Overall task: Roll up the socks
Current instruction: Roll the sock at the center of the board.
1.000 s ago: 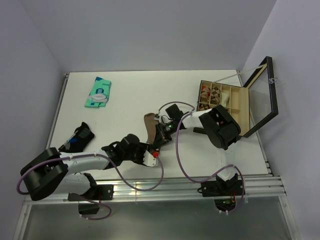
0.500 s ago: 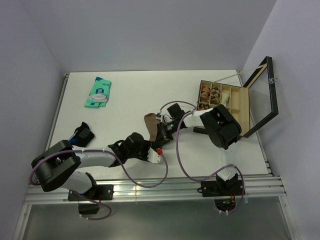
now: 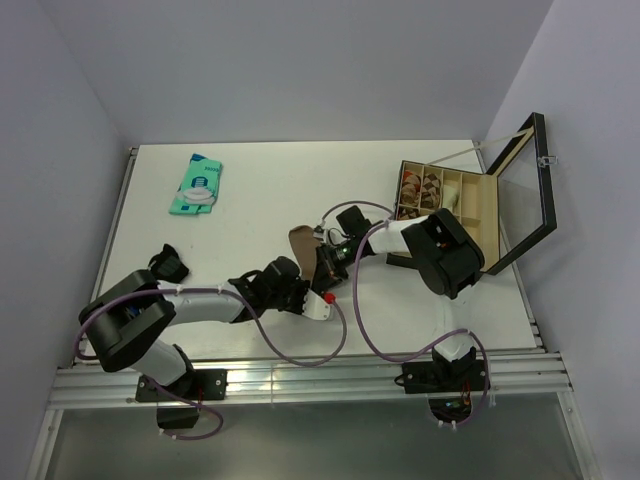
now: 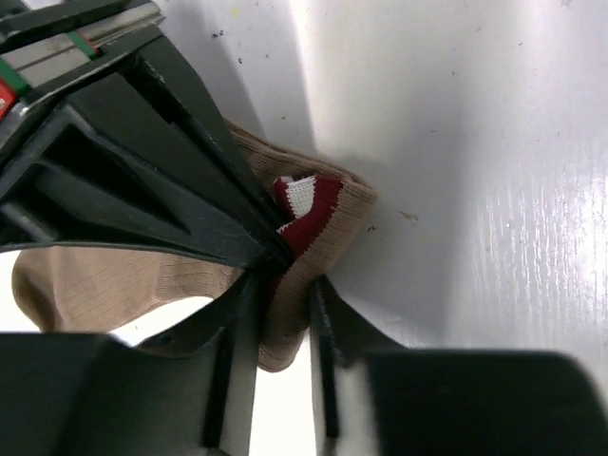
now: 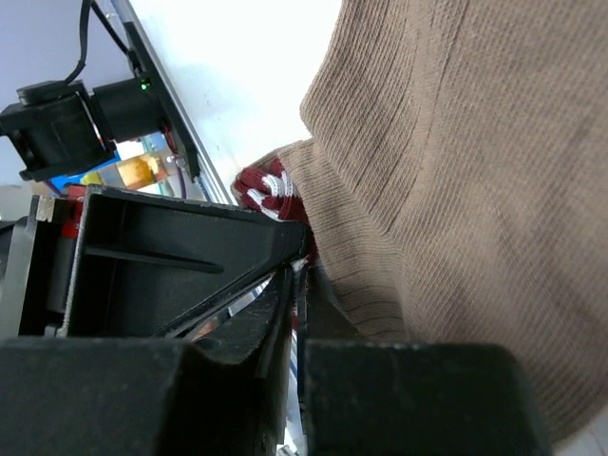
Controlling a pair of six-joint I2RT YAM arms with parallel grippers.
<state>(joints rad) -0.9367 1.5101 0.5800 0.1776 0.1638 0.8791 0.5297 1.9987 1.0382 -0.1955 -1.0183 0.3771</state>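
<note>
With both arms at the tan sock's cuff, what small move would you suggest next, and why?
Probably finish closing the left gripper on the tan sock. Its jaws straddle the folded edge beside the maroon cuff with a little gap left, while the right gripper already pinches the same end shut. With both grippers holding that end, rolling could begin.

The tan-brown ribbed knit sock [image 5: 456, 180] is matt cloth, its fine ridges plain in the right wrist view; its maroon cuff with white stripes [image 4: 309, 201] is the same soft knit. The black plastic left gripper [image 4: 275, 318] and black plastic right gripper [image 5: 296, 285] look smooth and hard, with a dull sheen. The white table top [image 4: 494, 190] is smooth and faintly glossy, with small specks. The teal flat packet [image 3: 197, 185] looks like slick printed film.
</note>
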